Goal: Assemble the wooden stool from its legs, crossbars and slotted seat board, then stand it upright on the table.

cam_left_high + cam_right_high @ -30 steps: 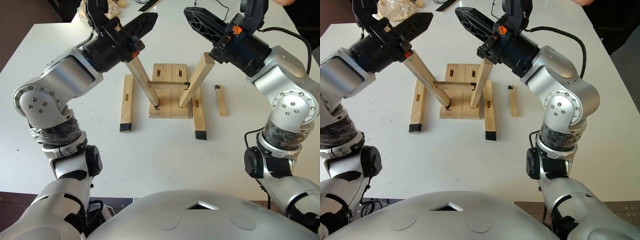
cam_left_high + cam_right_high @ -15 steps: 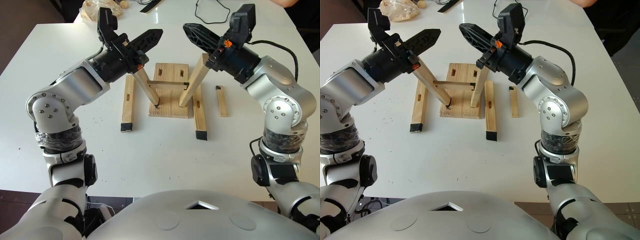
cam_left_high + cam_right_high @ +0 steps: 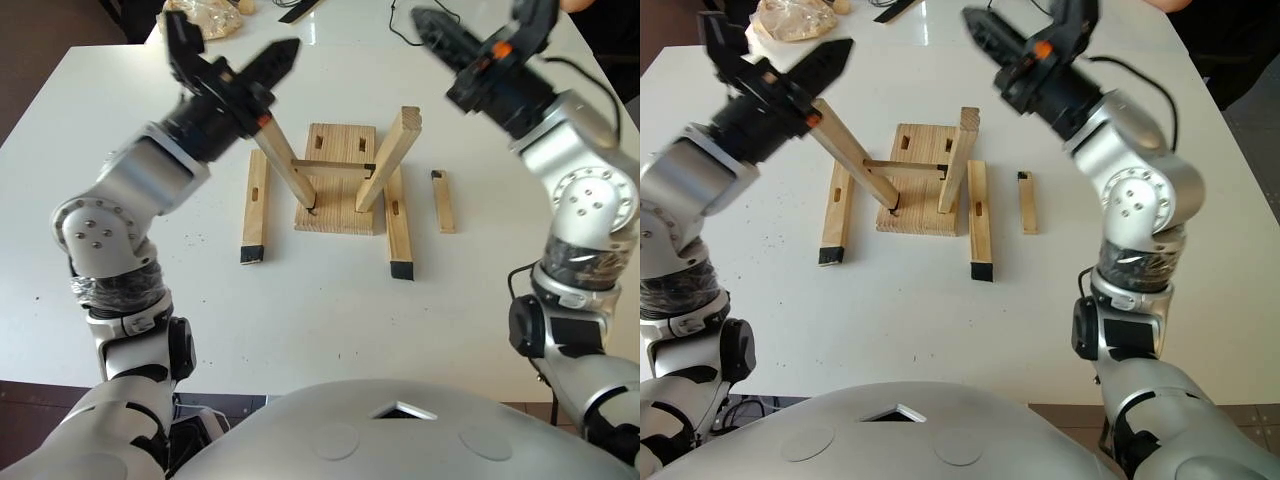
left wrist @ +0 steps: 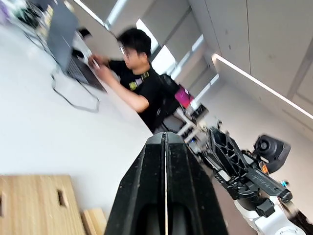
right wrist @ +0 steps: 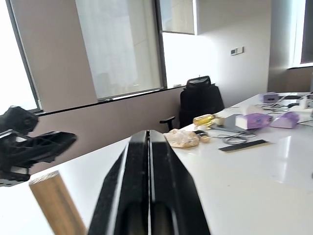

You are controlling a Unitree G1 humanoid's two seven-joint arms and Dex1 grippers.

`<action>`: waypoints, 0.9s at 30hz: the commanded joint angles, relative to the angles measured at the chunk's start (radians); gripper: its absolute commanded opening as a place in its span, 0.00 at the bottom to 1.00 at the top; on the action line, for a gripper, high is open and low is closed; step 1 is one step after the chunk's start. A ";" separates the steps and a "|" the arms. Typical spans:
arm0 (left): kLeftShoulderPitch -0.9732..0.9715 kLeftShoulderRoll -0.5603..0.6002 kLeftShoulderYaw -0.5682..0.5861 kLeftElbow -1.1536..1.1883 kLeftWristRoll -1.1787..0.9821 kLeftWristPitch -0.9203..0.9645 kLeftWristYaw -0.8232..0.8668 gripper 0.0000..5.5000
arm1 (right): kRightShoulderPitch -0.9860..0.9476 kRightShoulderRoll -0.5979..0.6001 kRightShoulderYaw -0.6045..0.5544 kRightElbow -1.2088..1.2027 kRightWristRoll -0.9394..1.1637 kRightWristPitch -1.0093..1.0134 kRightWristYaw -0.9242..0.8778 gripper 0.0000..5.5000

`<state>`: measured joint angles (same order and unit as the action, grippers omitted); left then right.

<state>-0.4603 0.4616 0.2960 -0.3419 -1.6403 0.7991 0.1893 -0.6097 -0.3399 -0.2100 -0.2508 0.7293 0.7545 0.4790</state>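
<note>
Seat board [image 3: 338, 200] is laid flat on the white table [image 3: 300, 310]. Two legs are stuck into the seat board and lean away from each other. The left leg [image 3: 288, 167] is tipped to the robot's left, and the right leg [image 3: 388, 160] is tipped to the robot's right. A thin crossbar [image 3: 335, 166] is fitted between them, a little above the seat board.

Two more legs are laid flat on the table. The left spare leg [image 3: 255, 205] is placed near the seat board's left edge. The right spare leg [image 3: 398, 225] is placed just beside its right edge. A short crossbar [image 3: 441, 203] is laid further right, apart from the seat board.

The left gripper [image 3: 272, 60] is held over the left side of the seat board. Its fingers are pressed together, and nothing is gripped between them. The top of the left leg is seen just under it, but whether the two touch cannot be told.

The right gripper [image 3: 437, 28] is held high, past the far right corner of the seat board. It is kept well clear of the right leg. Its fingers are pressed together too, and nothing is held.

A crumpled bag [image 3: 790, 15] is seen far behind the seat board.
</note>
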 commanded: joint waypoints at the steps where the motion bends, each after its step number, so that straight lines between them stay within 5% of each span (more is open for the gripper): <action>1: -0.052 0.075 0.079 0.007 -0.012 -0.033 -0.065 0.00 | -0.002 -0.045 0.032 0.102 -0.075 -0.060 0.038 0.00; 13: 0.576 0.244 -0.067 -0.032 0.591 -0.087 -0.652 0.00 | 0.190 -0.150 0.443 0.345 -0.451 -0.438 0.416 0.00; 27: 0.673 0.107 -0.320 -0.014 0.881 -0.103 -0.687 0.00 | 0.318 0.041 0.621 0.154 -0.436 -0.319 0.425 0.00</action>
<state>0.2084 0.5727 -0.0045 -0.3834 -0.8117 0.7069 -0.5023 -0.3349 -0.3034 0.3703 -0.0087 0.2724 0.3945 0.8927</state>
